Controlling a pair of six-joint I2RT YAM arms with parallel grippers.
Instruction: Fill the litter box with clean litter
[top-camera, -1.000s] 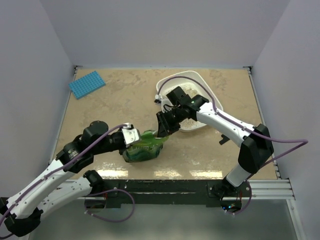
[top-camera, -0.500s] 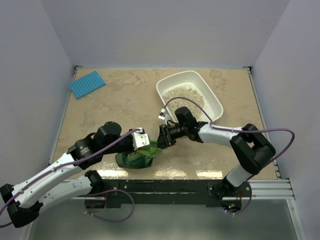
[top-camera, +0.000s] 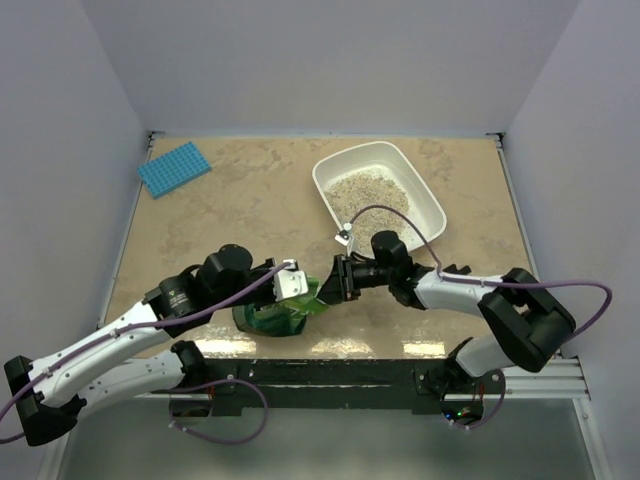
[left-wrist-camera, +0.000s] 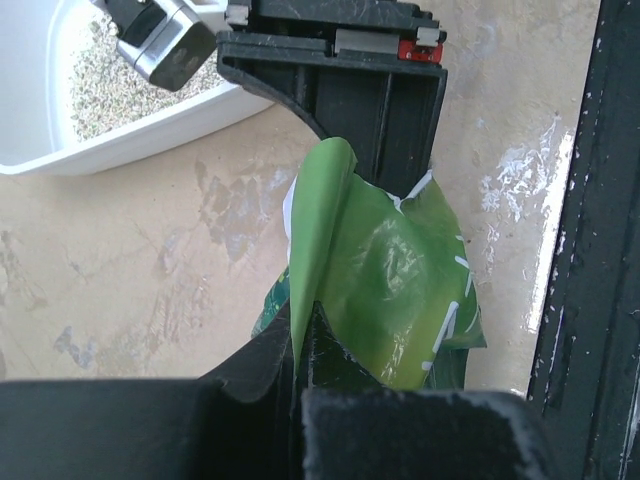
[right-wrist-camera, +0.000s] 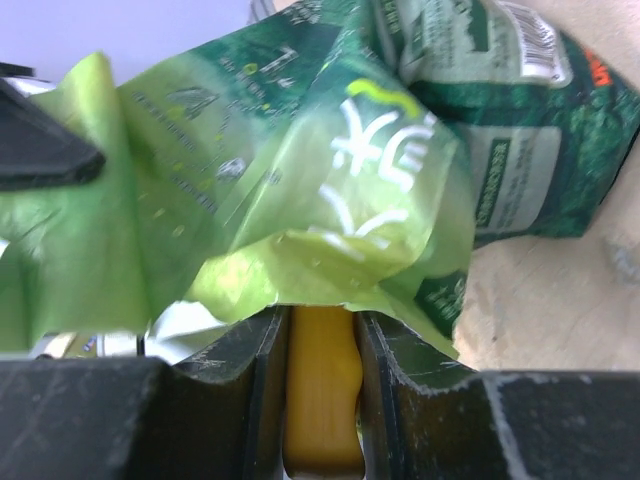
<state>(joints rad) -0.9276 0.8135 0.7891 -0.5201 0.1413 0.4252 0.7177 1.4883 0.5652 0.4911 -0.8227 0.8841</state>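
Observation:
The white litter box (top-camera: 428, 196) stands at the back right with pale clean litter (top-camera: 370, 190) in it; its wall (left-wrist-camera: 120, 145) and litter (left-wrist-camera: 100, 90) also show in the left wrist view. A green pouch bag (top-camera: 275, 316) lies near the front edge. My left gripper (top-camera: 303, 293) is shut on the bag's upper edge (left-wrist-camera: 315, 230). My right gripper (top-camera: 328, 283) is shut on the yellow scoop handle (right-wrist-camera: 320, 400), and the scoop's head is hidden inside the open bag (right-wrist-camera: 300, 200).
A blue gridded mat (top-camera: 173, 168) lies at the back left. The two grippers meet tip to tip over the bag, close to the table's front edge and the black rail (left-wrist-camera: 590, 250).
My right gripper has left the litter box and come down and forward to the bag mouth, the scoop going into the bag. My left gripper has come down a little, still holding the bag's edge.

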